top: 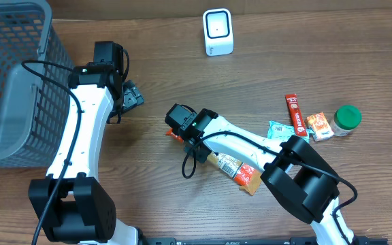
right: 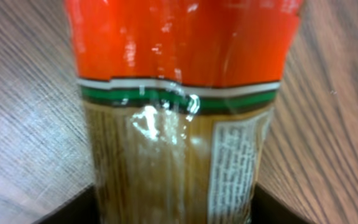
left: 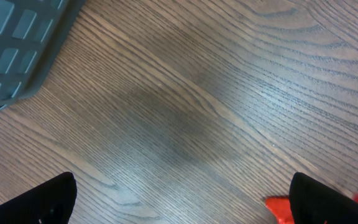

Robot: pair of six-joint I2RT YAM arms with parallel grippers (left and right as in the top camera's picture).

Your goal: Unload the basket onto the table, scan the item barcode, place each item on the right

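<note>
The item is a long clear packet of noodles (top: pixel 230 165) with orange ends, lying flat on the wooden table near the middle. My right gripper (top: pixel 190 136) is down over its left end. In the right wrist view the packet (right: pixel 179 93) fills the space between the fingers. Both dark fingertips (right: pixel 73 208) press against its sides, so my right gripper (right: pixel 174 205) is shut on it. A white printed label (right: pixel 229 162) shows, but no barcode is visible. The white scanner (top: pixel 218 32) stands at the back. My left gripper (top: pixel 129 95) (left: pixel 182 199) hangs open over bare wood.
A grey mesh basket (top: pixel 12 88) takes up the far left, and its corner (left: pixel 17 43) shows in the left wrist view. At the right lie a red stick sachet (top: pixel 293 112), a teal packet (top: pixel 278 129), a small orange packet (top: pixel 317 126) and a green-lidded jar (top: pixel 347 119).
</note>
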